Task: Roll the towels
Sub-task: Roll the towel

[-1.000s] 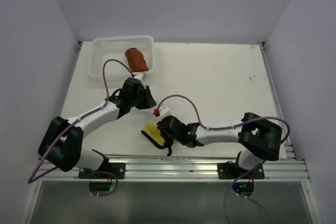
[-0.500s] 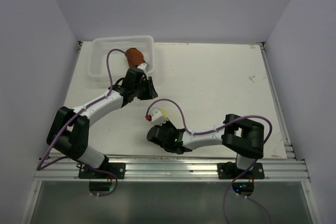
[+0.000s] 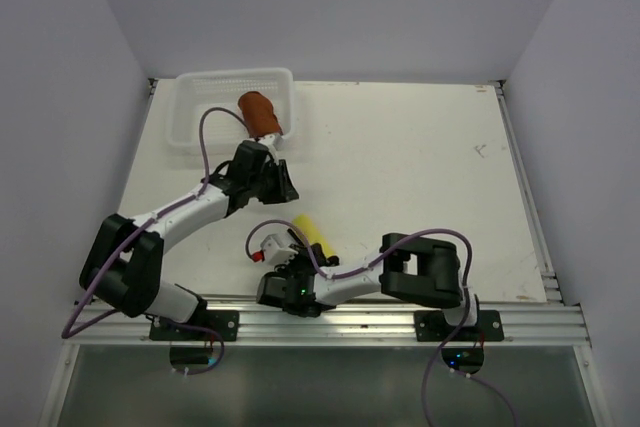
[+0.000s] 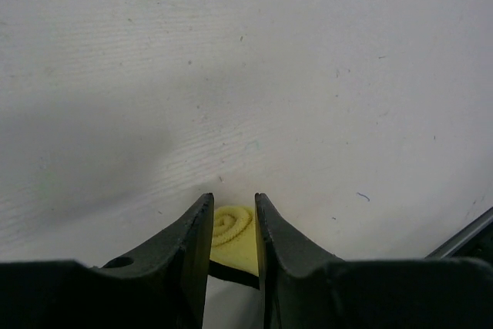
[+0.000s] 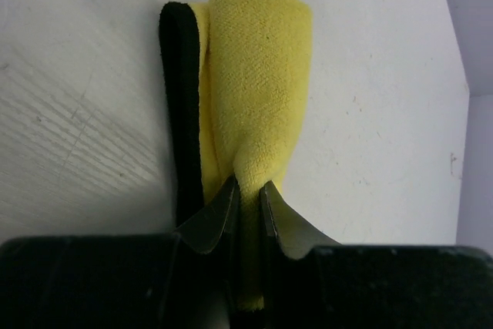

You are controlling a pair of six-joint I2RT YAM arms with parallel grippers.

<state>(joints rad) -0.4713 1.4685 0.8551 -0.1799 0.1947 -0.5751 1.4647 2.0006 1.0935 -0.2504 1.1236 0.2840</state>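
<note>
The yellow towel lies rolled into a short tube on the table near the front, its black hem running along one side. My right gripper is shut on the near end of that roll, pinching a fold of cloth. My left gripper hovers a little behind the roll, its jaws slightly apart and empty. The spiral end of the yellow towel shows through the gap beyond them. The rust-brown towel sits rolled in the basket's right corner.
The white mesh basket stands at the back left of the white table. A metal rail runs along the front edge. My right arm's elbow is folded low over the front of the table.
My right arm has turned its gripper while keeping hold of the yellow towel, which is now a tight roll slightly farther back. The left gripper rose toward the basket and came back.
</note>
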